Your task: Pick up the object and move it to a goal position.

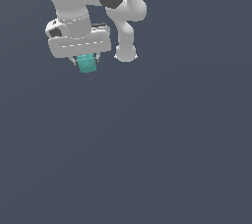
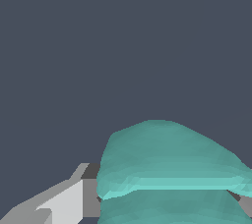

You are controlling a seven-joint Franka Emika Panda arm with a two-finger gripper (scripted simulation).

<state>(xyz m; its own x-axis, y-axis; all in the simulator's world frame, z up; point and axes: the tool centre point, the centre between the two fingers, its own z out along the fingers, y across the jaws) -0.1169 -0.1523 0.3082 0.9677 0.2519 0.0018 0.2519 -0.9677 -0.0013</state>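
Observation:
The object (image 1: 87, 64) is a small teal-green ribbed block. In the exterior view it sits between the short fingers under my white gripper (image 1: 86, 61), in the upper left of the picture. The gripper is shut on it. In the wrist view the object (image 2: 167, 169) fills the near part of the picture, with one grey finger (image 2: 74, 198) pressed against its side and a bit of the other finger showing on the far side. No goal marker shows in either view.
The white arm's elbow and links (image 1: 125, 16) hang beside the gripper on the exterior view's right. All around is a plain dark blue-grey ground (image 1: 147, 144) with no other objects in view.

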